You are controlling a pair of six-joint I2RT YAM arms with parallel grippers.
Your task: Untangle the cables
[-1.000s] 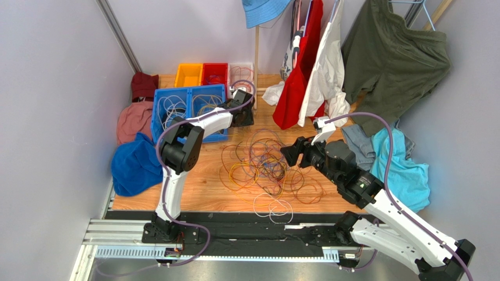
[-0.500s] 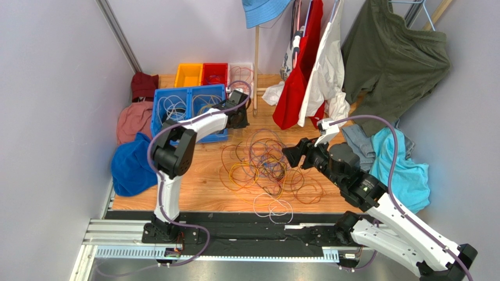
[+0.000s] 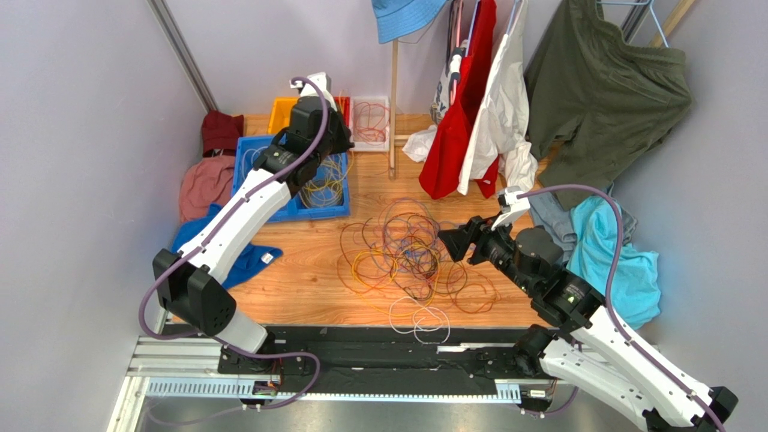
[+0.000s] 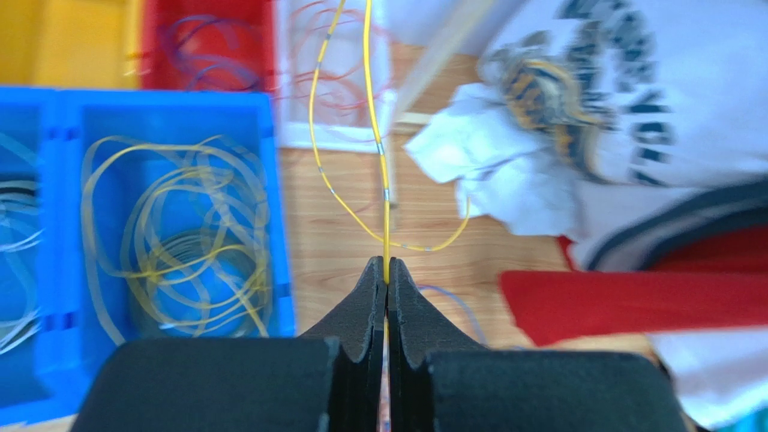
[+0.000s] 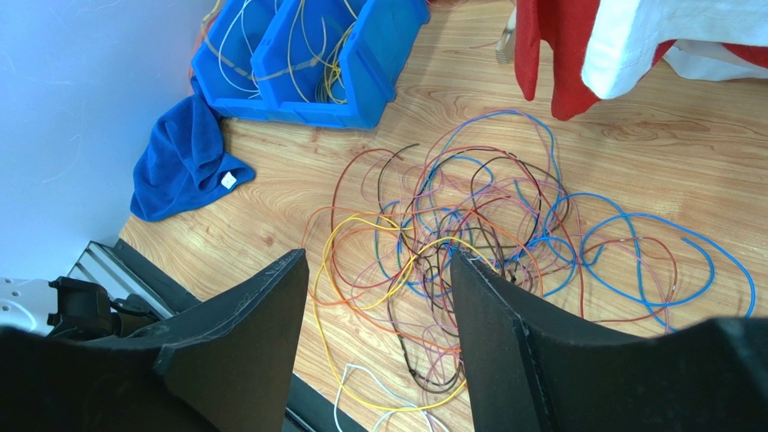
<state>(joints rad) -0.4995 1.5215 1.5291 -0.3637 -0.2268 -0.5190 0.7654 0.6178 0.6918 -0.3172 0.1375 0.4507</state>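
Across the wooden table between the arms: one loose tangle of cables (image 5: 451,243), thin strands in yellow, blue, orange, brown and white, too interlaced to count singly; apart from it, held up over the blue bin (image 4: 278,198) with its two compartments, one yellow cable (image 4: 370,90), pinched between the pressed-together pads of the left gripper (image 4: 386,268); over the tangle, right gripper (image 5: 379,261) partly open, gripping nothing; probably handles light, limp and springy, snags on neighbours; calls for a hold on a free end or outer loop, never mid-knot; two grippers, three small bins (image 4: 153,54) behind.
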